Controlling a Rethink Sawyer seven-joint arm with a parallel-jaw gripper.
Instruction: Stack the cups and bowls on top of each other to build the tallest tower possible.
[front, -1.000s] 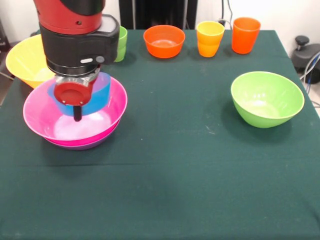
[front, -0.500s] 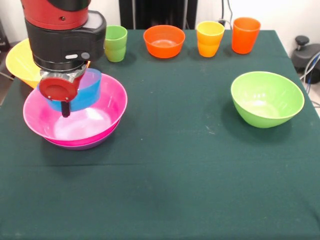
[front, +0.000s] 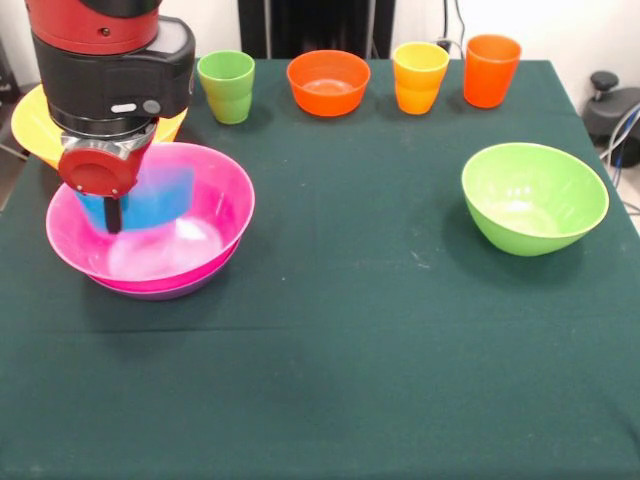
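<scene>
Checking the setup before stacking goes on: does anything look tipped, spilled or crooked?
Only the blue bowl: it is held tilted over the pink bowl, in the gripper, not nested flat. The cups and other bowls stand upright; nothing is spilled.

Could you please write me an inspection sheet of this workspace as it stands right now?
Surface: dark green cloth on the table, a few pale specks.
Job's things: pink bowl nested in a purple bowl; blue bowl held over the pink one, blurred; yellow bowl behind them; light green bowl alone on the other side; along the far edge, light green cup, orange bowl, yellow-orange cup, orange cup.
Clutter: nothing seen.
Grippers: pincer over the pink bowl closed on the blue bowl.
Cables: some at the right edge.
Surroundings: dark object beside the table.
</scene>
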